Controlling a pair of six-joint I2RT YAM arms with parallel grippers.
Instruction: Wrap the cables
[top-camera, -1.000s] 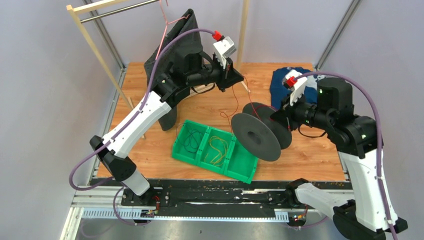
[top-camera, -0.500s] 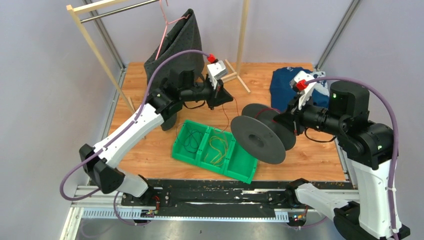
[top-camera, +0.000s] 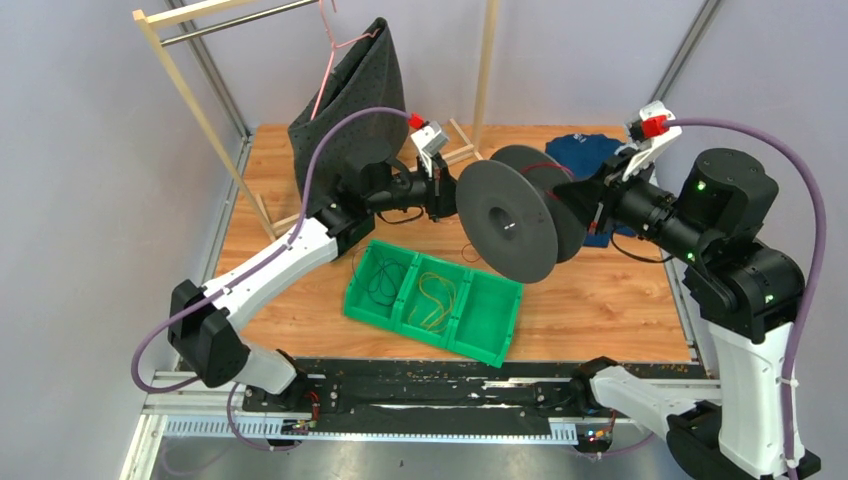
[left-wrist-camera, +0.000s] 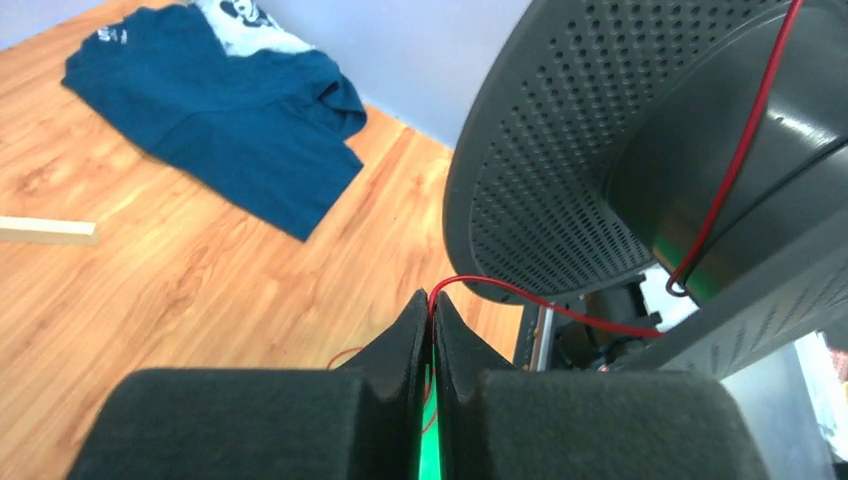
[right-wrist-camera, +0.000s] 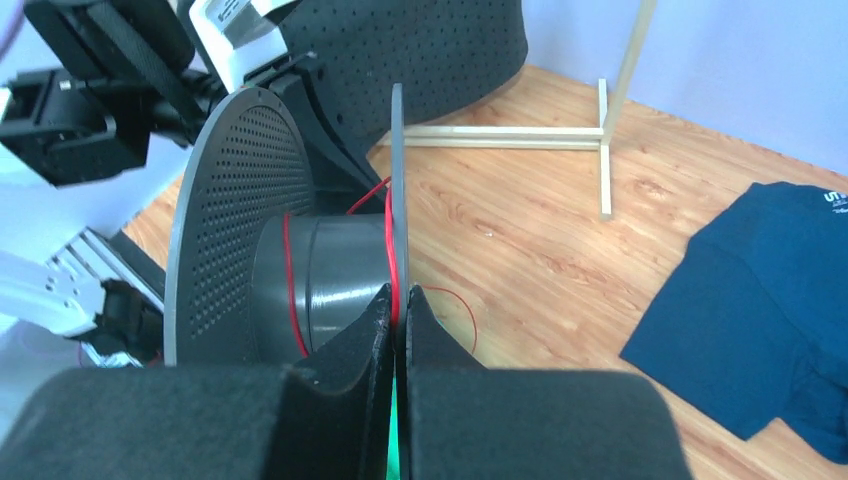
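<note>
My left gripper (top-camera: 441, 192) is shut on the thin red-brown cable (left-wrist-camera: 560, 308), pinched at the fingertips (left-wrist-camera: 432, 296). The cable runs to the hub of a dark grey perforated spool (top-camera: 508, 220), which is raised off the table. My right gripper (right-wrist-camera: 397, 296) is shut on the spool's thin far flange (right-wrist-camera: 397, 180). Red turns lie around the hub (right-wrist-camera: 330, 270). The yellow cable (top-camera: 436, 296) and the dark cable (top-camera: 381, 281) lie in separate compartments of the green bin (top-camera: 495, 330).
A dark garment (top-camera: 345, 110) hangs from a wooden rack (top-camera: 190, 95) at the back left, and the rack's foot (top-camera: 468, 140) lies on the table. A blue T-shirt (top-camera: 592, 150) lies at the back right behind the spool.
My right arm has lifted the spool straight up. My left gripper has come down, close to the spool's near flange, still pinching the red cable.
</note>
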